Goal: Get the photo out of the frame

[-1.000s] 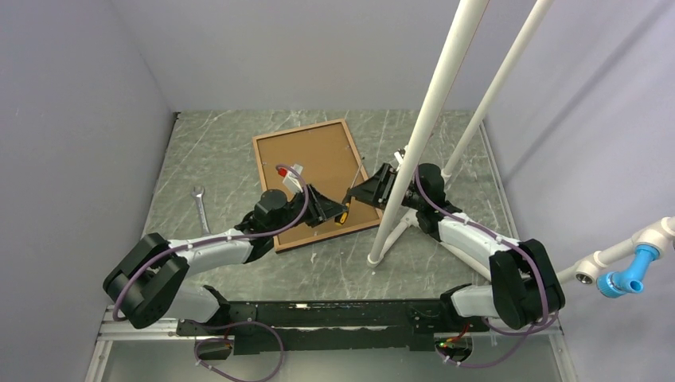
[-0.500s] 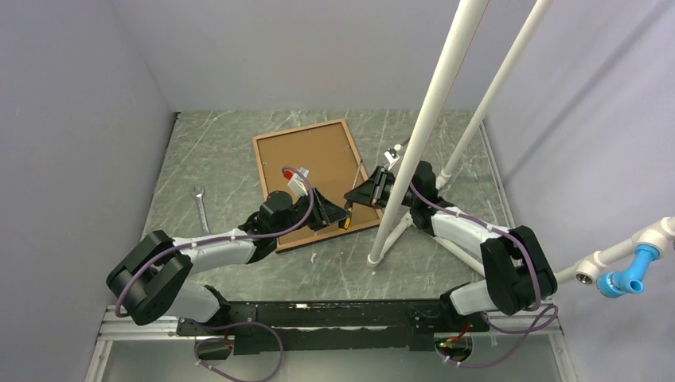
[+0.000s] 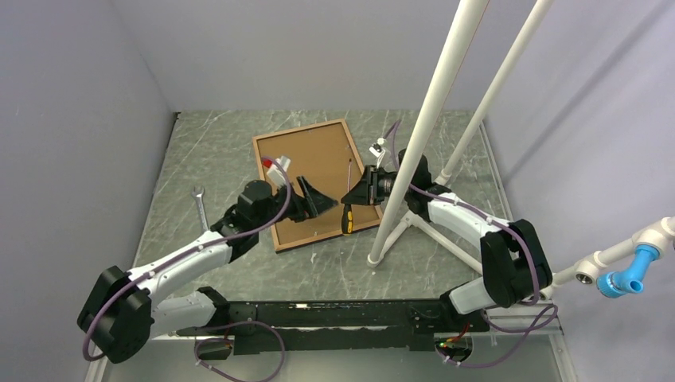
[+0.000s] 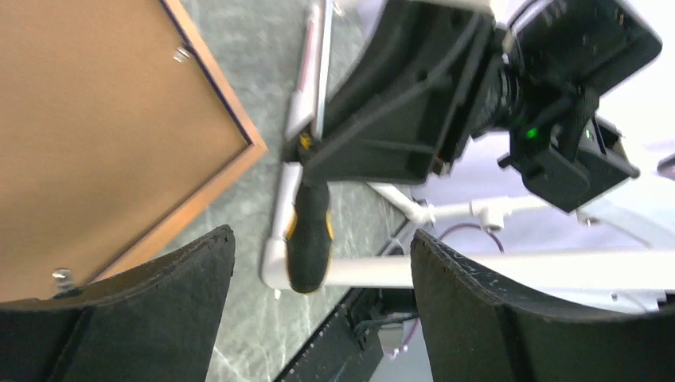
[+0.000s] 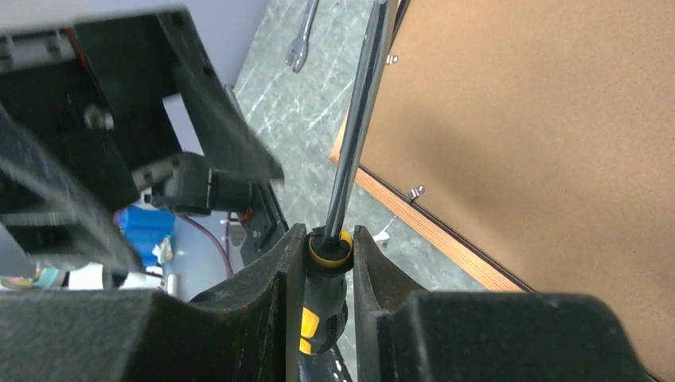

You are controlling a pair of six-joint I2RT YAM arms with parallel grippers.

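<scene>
Two grippers over the frame (image 3: 314, 179), which lies toward the middle of the far edge of the table (image 3: 231, 151). Brown back upward, picture side down, so no view of the photo at all: presumably under this back, inside the frame, but hidden. Small metal tabs (image 5: 413, 193) along the wood rim, apparently there to lock the back in place, which explains the tool.

On the right side: right gripper (image 3: 356, 195) clamped tight on the yellow and black handle of a screwdriver (image 3: 348, 203). Shaft directed toward the far edge, held in the air, well above the frame and its tabs. Seems meant for turning or bending the tabs aside, so that the back can come out.

On the left side: left gripper (image 3: 321, 199) spread wide and grasping nothing, above the near half of the frame, just beside the screwdriver handle. What it is there for: impossible to tell. Contact with the frame: none.

Near the left edge, a wrench (image 3: 200, 205), untouched and well apart from the frame. White poles (image 3: 414, 143) across the right side, hiding part of the right arm.

Early in the task, by appearance: back in place, photo not yet out. Care needed with the tip: easy to slip and push the frame across the table.
</scene>
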